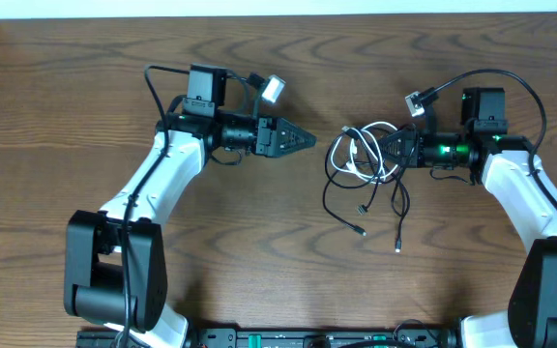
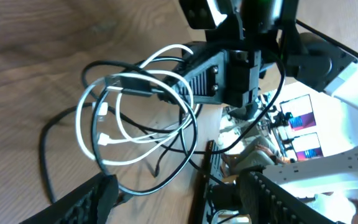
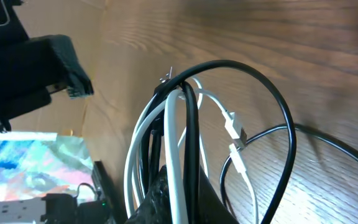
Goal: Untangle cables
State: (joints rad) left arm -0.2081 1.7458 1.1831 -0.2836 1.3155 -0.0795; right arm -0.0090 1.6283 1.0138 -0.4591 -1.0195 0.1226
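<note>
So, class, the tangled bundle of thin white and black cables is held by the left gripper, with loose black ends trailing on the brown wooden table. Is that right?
Not quite. The right gripper holds the tangled bundle of thin white and black cables. The left gripper stands apart from it, open and empty, as the overhead view shows. The loose black ends do trail on the brown wooden table.

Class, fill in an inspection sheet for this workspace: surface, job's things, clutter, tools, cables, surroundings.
Surface: brown wood-grain table.
Job's things: cable bundle, a white cord looped with black cords, plug ends trailing loose.
Clutter: nothing seen.
Tools: left tool open, empty, apart from the bundle; right tool shut on the cable bundle.
Cables: thick black arm cables arch over the arms.
Surroundings: pale strip beyond the far edge.
</note>
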